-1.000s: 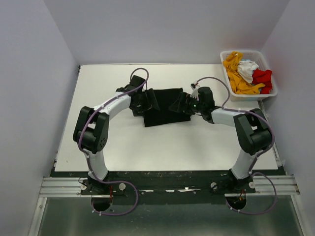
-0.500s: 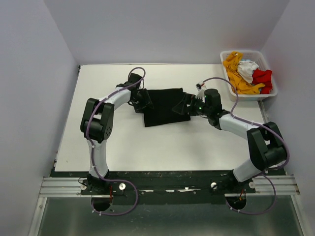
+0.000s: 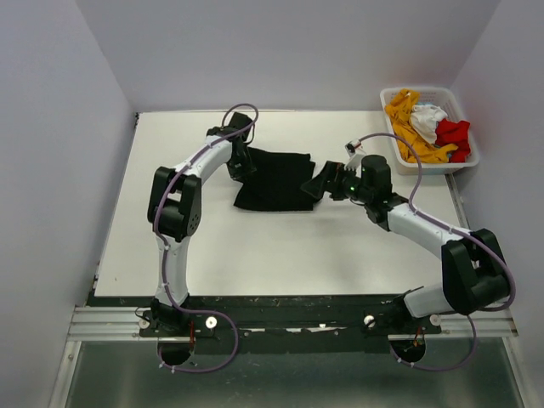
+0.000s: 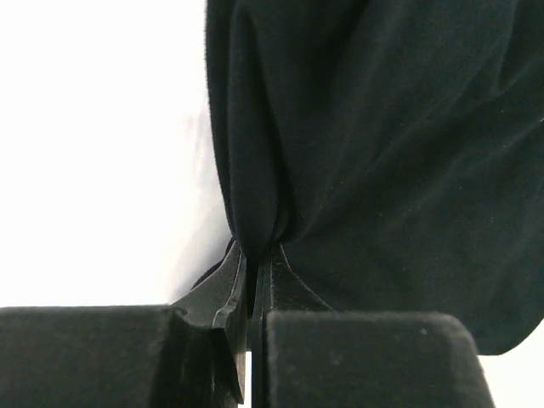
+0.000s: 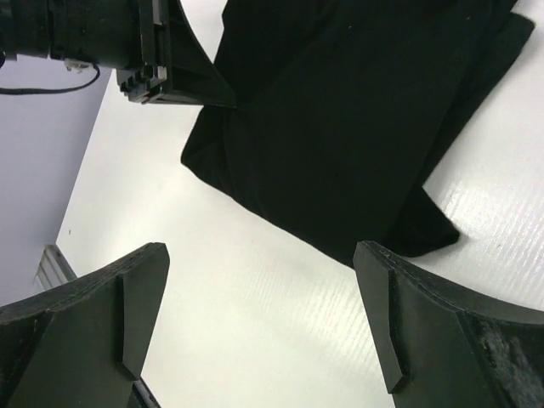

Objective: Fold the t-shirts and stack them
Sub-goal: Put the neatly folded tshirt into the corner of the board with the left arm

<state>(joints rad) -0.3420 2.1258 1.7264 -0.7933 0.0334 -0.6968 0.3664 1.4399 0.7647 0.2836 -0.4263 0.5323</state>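
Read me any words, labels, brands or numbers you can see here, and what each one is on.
No readable text anywhere. The black t-shirt is plain, the white basket and the shirts in it show no print, and the table bears no label or number.

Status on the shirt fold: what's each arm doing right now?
Left fingers shut on black t-shirt edge. Right fingers open, empty, by its right edge. Shirt partly folded on table; other t-shirts in basket. Nothing in the way.
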